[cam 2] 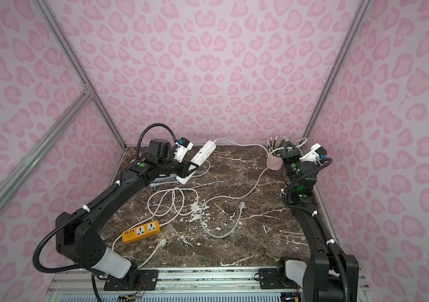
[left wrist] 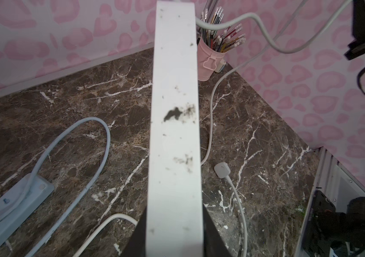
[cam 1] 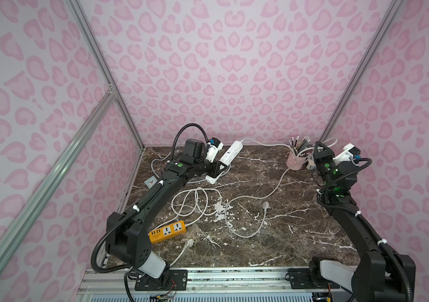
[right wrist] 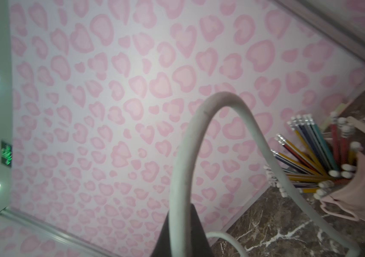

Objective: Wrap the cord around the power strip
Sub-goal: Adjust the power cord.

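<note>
The power strip (cam 1: 230,154) and cord (right wrist: 226,99) are white, the cup (cam 1: 295,162) pink, the table (cam 1: 299,235) brown-marbled.

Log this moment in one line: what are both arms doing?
left gripper shut on strip, off table, tilted | right gripper shut on cord by cup | wrap not started

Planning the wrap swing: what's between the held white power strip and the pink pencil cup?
In both top views: bare marble table, crossed only by the cord running from the power strip toward the pencil cup.
</note>
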`<state>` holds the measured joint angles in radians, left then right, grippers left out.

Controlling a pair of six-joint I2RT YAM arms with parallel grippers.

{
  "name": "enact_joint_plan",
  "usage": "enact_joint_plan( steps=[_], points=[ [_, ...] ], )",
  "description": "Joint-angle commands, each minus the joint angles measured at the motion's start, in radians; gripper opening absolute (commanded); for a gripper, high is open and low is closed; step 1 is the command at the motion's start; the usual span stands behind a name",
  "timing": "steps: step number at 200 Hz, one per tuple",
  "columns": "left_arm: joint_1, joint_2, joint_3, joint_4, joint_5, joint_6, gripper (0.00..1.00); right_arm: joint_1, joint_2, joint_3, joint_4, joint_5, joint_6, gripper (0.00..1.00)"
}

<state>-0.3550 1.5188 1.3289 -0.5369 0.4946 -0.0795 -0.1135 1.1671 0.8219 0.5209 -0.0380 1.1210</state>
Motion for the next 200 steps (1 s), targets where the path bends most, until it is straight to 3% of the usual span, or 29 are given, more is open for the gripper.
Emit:
enact_joint_plan(
  steps=[1,16,43,58,76,97,120,158,200],
  points=[
    [0.095,-0.084,-0.023,0.166,0.021,-0.104,0.03,-0.007,-0.014,0.015,-0.354,0.223,0.023,0.00],
    [0.138,-0.104,-0.018,0.257,0.017,-0.184,0.03,-0.005,-0.039,-0.092,-0.284,0.160,0.013,0.00],
    [0.112,-0.098,-0.014,0.527,0.089,-0.280,0.03,0.012,-0.050,-0.228,-0.242,0.027,-0.012,0.00],
    [0.076,-0.065,0.023,0.594,0.122,-0.263,0.03,0.022,-0.032,-0.232,-0.250,-0.069,-0.090,0.09],
    [0.020,-0.007,0.107,0.542,0.184,-0.174,0.03,0.032,-0.013,-0.189,-0.327,-0.151,-0.203,0.24],
    [-0.009,0.030,0.141,0.512,0.242,-0.125,0.03,0.041,0.013,-0.103,-0.497,-0.192,-0.348,0.52],
    [-0.009,0.033,0.155,0.507,0.250,-0.113,0.03,0.041,-0.018,-0.074,-0.629,-0.161,-0.477,0.68],
    [-0.032,0.063,0.231,0.407,0.328,-0.083,0.03,0.168,-0.111,-0.007,-0.565,-0.005,-0.722,0.73],
    [-0.084,0.076,0.265,0.287,0.353,-0.011,0.03,0.284,-0.018,0.036,-0.197,-0.145,-0.880,0.78]
  ],
)
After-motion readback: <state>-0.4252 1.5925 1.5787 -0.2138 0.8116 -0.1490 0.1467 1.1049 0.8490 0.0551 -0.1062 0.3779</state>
